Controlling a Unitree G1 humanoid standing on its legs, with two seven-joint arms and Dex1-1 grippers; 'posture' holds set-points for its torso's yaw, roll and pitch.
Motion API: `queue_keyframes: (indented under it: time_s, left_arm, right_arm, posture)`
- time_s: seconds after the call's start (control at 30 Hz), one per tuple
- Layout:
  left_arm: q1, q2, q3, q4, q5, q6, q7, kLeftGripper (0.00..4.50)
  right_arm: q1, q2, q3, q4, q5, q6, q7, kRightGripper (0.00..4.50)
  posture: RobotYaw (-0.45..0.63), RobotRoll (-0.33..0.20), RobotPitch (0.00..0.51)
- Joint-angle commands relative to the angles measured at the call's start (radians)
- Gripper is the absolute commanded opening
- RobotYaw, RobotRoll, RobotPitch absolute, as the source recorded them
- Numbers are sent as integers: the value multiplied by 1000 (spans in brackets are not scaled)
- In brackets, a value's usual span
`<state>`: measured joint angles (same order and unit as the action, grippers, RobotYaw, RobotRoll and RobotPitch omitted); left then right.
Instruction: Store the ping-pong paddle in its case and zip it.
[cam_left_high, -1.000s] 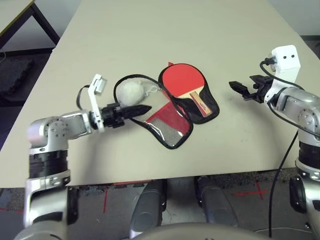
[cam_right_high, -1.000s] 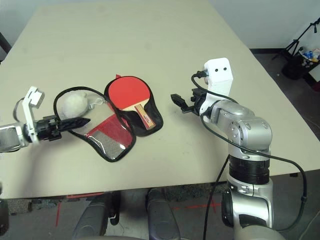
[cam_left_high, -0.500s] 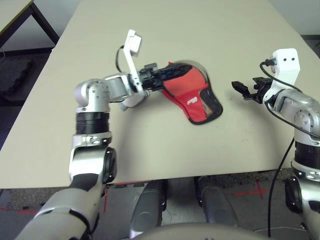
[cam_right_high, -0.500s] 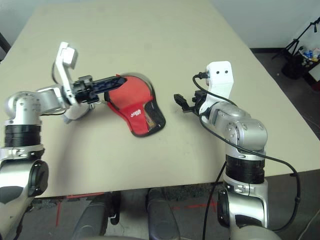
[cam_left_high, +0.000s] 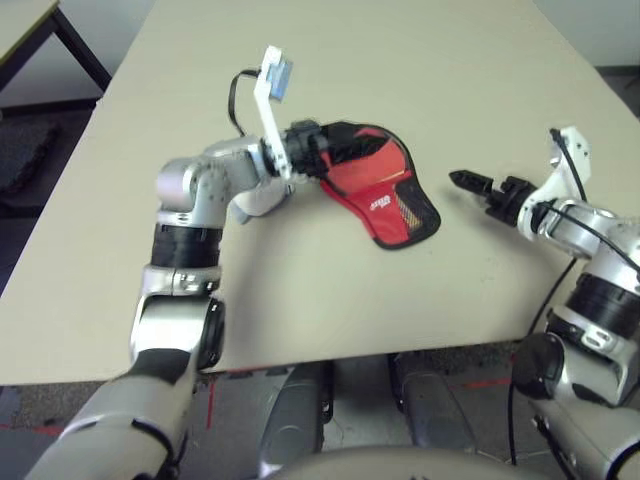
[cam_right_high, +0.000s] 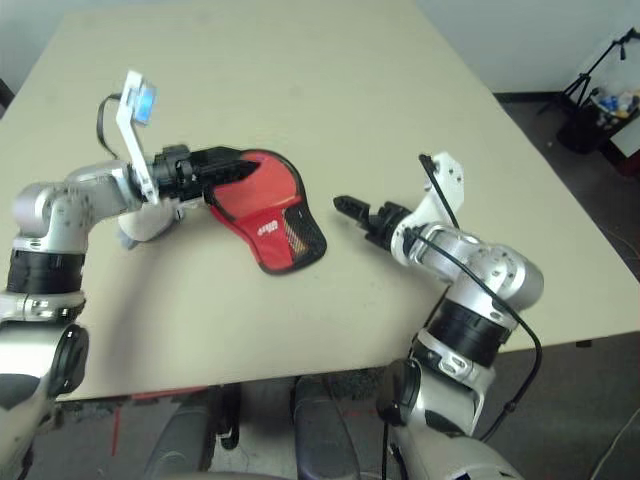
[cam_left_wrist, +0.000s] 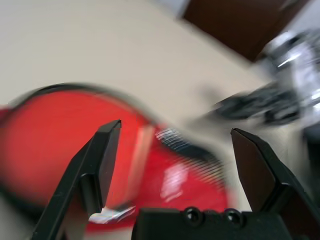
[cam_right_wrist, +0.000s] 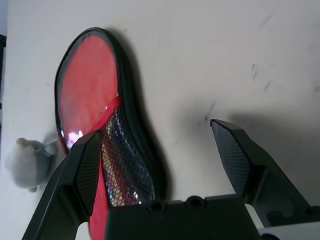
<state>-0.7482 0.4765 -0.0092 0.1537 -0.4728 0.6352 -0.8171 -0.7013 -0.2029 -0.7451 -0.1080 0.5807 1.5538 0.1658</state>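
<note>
The red case lies folded shut mid-worktop, its pom-pom just beside its left side. The left gripper, fingers spread, reaches over the case's rounded end; the right gripper, likewise agape, hovers nearby, empty.

Your left wrist view is motion-blurred, so the case reads as a red smear. The closed case shows the red paddle through its clear window, and its white logo is too small to read.
</note>
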Motion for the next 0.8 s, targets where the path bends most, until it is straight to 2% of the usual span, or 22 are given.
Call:
queue_keyframes:
  time_s: [0.03,0.17,0.3,0.5,0.8]
  left_arm:
    - [32,12,2,16,84,-144,22,4500]
    - [67,14,22,44,143,-256,64,4500]
    - [95,-19,40,64,163,-324,111,4500]
    - [96,-46,38,68,169,-329,120,4500]
    - [46,-70,54,135,190,-396,168,4500]
  right_arm:
    - [8,-2,-24,14,-6,52,-3,4483]
    - [31,-21,0,36,36,61,7,4483]
    - [79,-63,61,56,104,61,16,4483]
    - [127,-94,104,77,203,61,-5,4483]
    - [148,-89,145,140,297,61,-35,4483]
  posture:
    - [-19,0,183]
    - [-9,0,181]
    - [1,0,185]
    - [-6,0,191]
    - [-10,0,195]
